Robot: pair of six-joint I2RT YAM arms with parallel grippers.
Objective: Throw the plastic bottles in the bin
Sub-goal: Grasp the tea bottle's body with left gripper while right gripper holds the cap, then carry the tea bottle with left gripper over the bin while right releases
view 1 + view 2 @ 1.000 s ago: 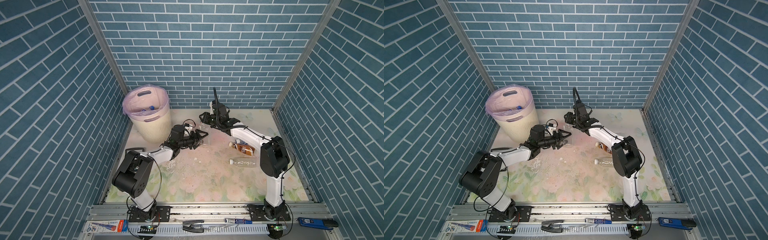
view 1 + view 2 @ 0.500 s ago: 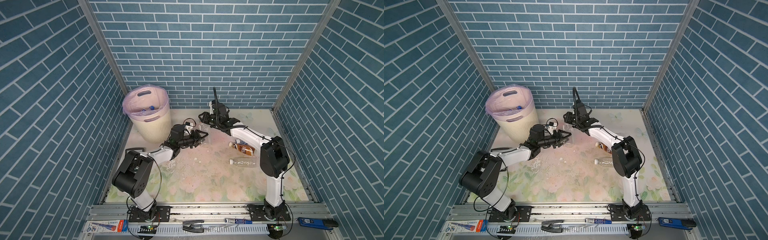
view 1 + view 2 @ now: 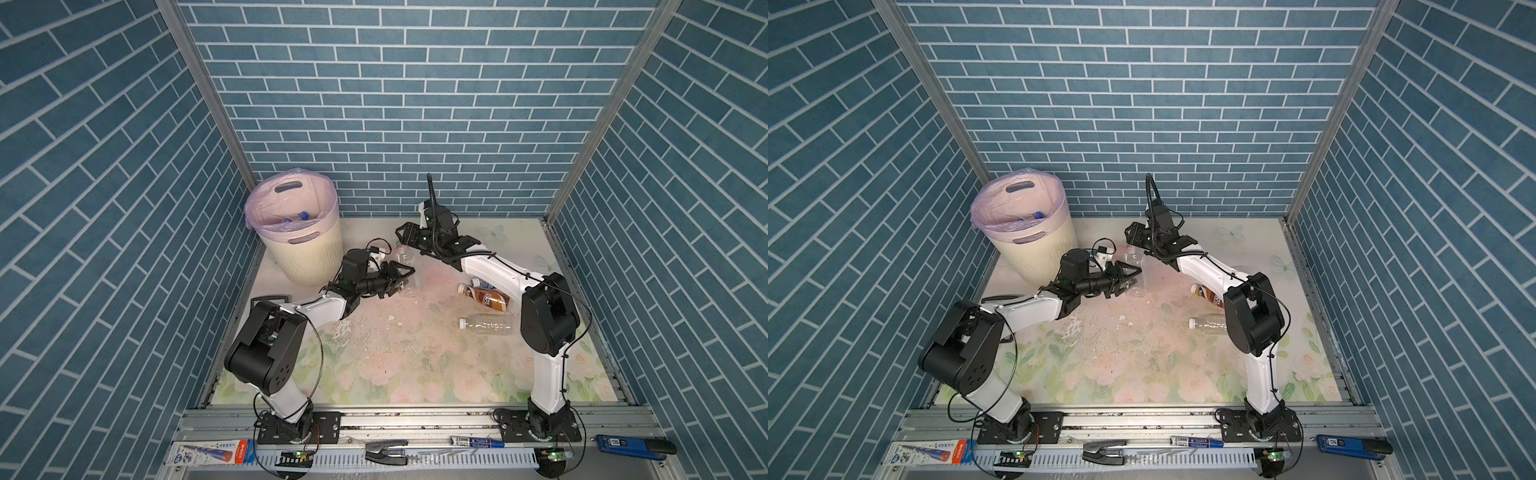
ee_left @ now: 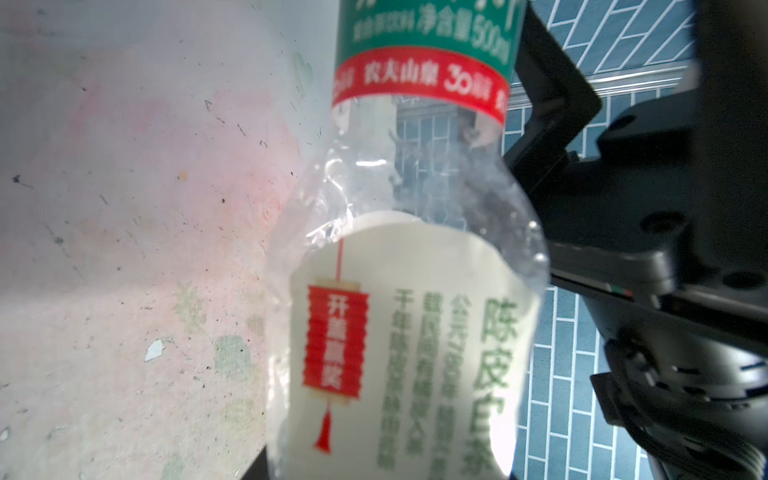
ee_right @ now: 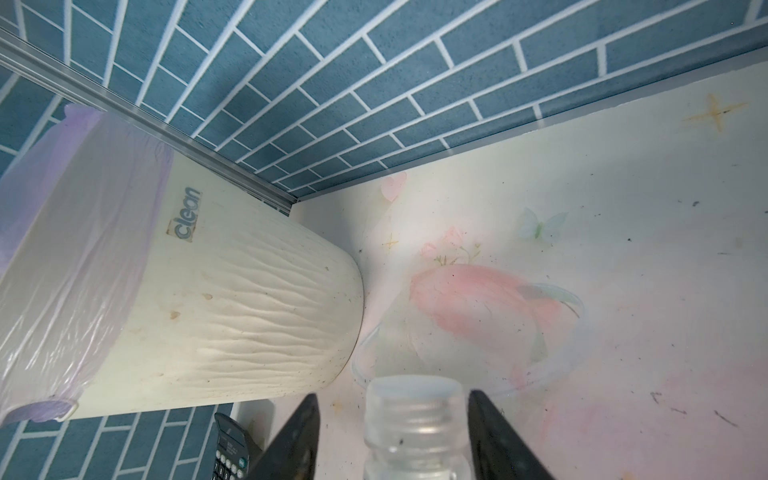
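In both top views: pinches the upright clear bottle [image 3: 407,262] low down with the left gripper [image 3: 404,277], near the bin [image 3: 305,255]. Left wrist: shows its crumpled labelled body close up. Right wrist: straddles its neck with right gripper [image 5: 392,395] jaws spread, not touching.

1. The clear bottle [image 4: 399,174] between the fingers [image 5: 494,436] is shining as thin, crinkled, glossy plastic, its label smooth.
2. The fingers themselves are looking like matt black plastic.
3. Beyond the fingers, the bin [image 5: 232,316] is showing matt, ribbed cream plastic, with a filmy pink bag [image 5: 62,249] lining it.
4. Beneath them, the table [image 5: 623,249] is looking scuffed and flaking.
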